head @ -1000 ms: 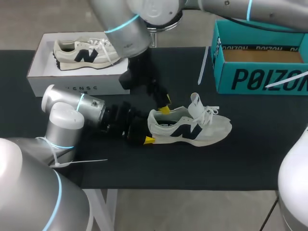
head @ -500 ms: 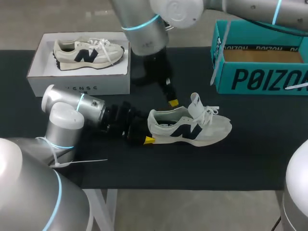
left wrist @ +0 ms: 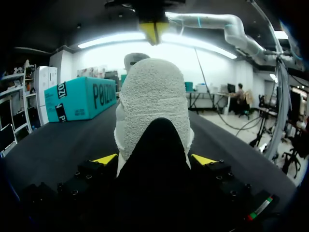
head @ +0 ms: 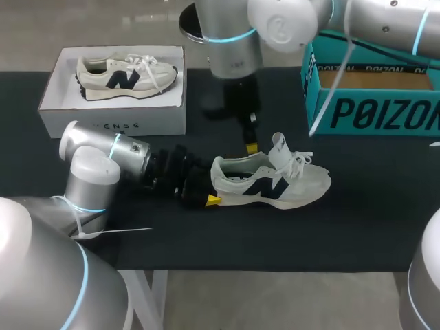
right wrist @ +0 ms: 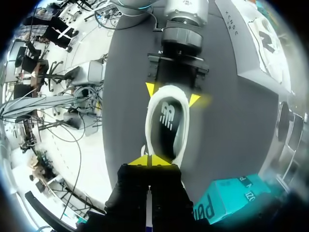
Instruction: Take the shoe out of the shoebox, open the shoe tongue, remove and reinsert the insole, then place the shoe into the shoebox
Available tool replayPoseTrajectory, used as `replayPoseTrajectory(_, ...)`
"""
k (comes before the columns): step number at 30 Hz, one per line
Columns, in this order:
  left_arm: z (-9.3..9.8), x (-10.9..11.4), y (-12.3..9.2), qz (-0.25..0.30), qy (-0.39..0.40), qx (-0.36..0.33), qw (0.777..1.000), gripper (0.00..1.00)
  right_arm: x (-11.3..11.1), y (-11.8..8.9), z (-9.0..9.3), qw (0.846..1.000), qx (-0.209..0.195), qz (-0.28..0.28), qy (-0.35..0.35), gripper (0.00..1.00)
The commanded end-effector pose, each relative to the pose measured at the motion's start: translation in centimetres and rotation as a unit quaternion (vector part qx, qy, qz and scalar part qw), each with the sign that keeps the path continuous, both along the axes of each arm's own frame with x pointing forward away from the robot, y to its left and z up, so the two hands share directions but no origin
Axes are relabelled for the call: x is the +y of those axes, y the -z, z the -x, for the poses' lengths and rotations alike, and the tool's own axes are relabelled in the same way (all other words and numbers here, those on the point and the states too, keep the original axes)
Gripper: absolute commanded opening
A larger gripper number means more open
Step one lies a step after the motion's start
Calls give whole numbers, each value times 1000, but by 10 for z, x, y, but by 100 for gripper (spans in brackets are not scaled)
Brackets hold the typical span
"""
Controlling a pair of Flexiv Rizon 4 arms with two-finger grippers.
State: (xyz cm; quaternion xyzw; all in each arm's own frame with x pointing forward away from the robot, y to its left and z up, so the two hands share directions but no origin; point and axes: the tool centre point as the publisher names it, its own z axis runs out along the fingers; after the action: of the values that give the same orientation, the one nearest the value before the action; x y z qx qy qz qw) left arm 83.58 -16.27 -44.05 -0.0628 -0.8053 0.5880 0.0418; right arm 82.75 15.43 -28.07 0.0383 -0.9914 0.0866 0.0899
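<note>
Left of the teal cardboard shoebox (head: 375, 113), nearer me, the cream-and-navy mesh sneaker (head: 271, 180) sits upright on the black mat (head: 357, 227). Left gripper (left wrist: 154, 158) clamps its heel from both sides. Right gripper (right wrist: 149, 160), tips pinched together and empty, hangs over the collar. Likely light; upper soft, heel counter stiff, so a good hold. Dark insole (right wrist: 166, 123) looks thin and floppy: pinch its heel edge.

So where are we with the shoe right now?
Done: the shoe is out on the table, tongue raised. In hand: left fingers clamp its heel; right fingers hang shut above the opening, empty, insole lying inside. Whether it has already been out and back, I cannot tell. Left: boxing the shoe.
</note>
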Motion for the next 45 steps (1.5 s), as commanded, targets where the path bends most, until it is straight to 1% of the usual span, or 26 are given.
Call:
replayPoseTrajectory(1,1,0,7,0,0,0,1000,0,0,20,2,1000,5,-11,0,0)
replayPoseTrajectory(10,1,0,7,0,0,0,1000,0,2,45,5,1000,8,-17,-3,0)
replayPoseTrajectory(16,1,0,7,0,0,0,1000,0,-4,55,5,1000,-4,-7,0,0)
replayPoseTrajectory(21,1,0,7,0,0,0,1000,0,-13,60,-1,1000,-12,2,3,0)
replayPoseTrajectory(31,1,0,7,0,0,0,1000,0,-26,67,-18,1000,-19,9,9,0)
replayPoseTrajectory(34,1,0,7,0,0,0,1000,0,-30,72,-23,1000,-24,1,11,0)
replayPoseTrajectory(39,1,0,7,0,0,0,1000,0,-32,82,-28,1000,-24,-1,14,0)
replayPoseTrajectory(45,1,0,7,0,0,0,1000,0,-29,87,-29,999,-28,-1,19,0)
